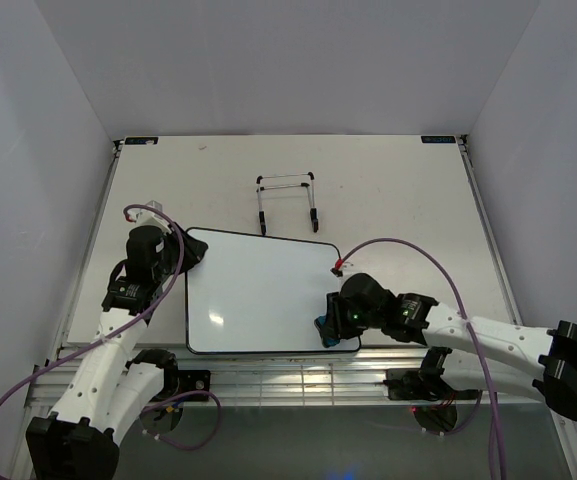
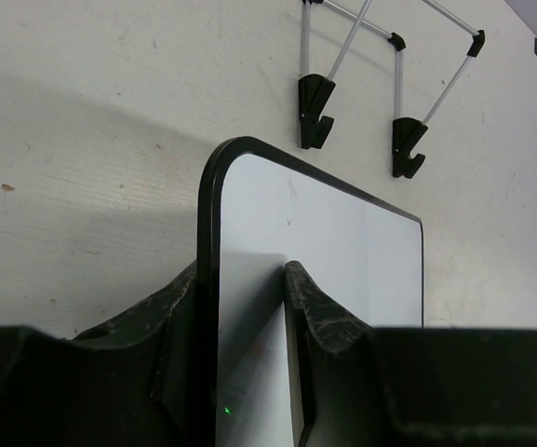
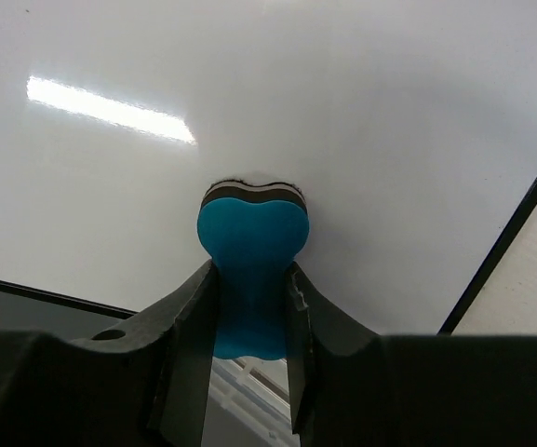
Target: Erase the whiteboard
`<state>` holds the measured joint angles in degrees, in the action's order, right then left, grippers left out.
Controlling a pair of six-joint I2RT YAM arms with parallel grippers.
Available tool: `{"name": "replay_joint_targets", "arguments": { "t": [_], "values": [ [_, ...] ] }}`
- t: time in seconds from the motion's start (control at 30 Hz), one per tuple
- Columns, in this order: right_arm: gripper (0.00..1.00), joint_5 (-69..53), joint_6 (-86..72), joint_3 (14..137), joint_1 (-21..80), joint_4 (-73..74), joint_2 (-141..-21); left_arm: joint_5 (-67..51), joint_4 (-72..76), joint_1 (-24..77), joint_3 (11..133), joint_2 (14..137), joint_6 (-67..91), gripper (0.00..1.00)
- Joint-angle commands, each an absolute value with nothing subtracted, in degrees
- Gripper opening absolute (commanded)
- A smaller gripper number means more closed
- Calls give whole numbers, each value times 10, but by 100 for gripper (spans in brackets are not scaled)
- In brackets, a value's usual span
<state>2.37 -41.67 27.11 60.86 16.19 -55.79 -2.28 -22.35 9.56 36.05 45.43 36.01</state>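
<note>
The whiteboard (image 1: 258, 290) lies tilted mid-table, glossy white in a thin black frame, and no writing shows on it. At its far left corner my left gripper (image 1: 190, 255) is shut on the whiteboard's edge. In the left wrist view the whiteboard (image 2: 342, 251) runs away from my left gripper (image 2: 245, 270), one finger outside the frame and one on the white face. My right gripper (image 1: 330, 330) is at the near right corner, shut on the blue bone-shaped eraser (image 1: 322, 326). In the right wrist view my right gripper (image 3: 252, 265) presses the eraser (image 3: 252, 233) felt-side against the whiteboard (image 3: 342, 112).
A thin silver metal stand (image 1: 288, 200) lies just beyond the board's far edge, also in the left wrist view as the stand (image 2: 361, 93). A metal rail (image 1: 268, 375) runs along the table's near edge, below the board. Purple cables loop off both arms.
</note>
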Motion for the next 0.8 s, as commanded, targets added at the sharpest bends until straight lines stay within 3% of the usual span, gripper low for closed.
{"name": "replay_joint_targets", "arguments": {
  "t": [0.0, 0.23, 0.4, 0.53, 0.77],
  "values": [
    [8, -36, -389, 299, 618, 227, -613, 33, -219, 97, 380, 445, 316, 0],
    [8, -32, -334, 564, 728, 181, -792, 34, -218, 97, 381, 447, 316, 0],
    [8, -17, -297, 716, 767, 228, -911, 39, -221, 97, 381, 446, 316, 0],
    [8, -2, -309, 649, 741, 235, -901, 43, -223, 97, 381, 445, 316, 0],
    [8, 5, -426, 297, 665, 244, -692, 45, -222, 97, 381, 442, 316, 0]
  ]
}}
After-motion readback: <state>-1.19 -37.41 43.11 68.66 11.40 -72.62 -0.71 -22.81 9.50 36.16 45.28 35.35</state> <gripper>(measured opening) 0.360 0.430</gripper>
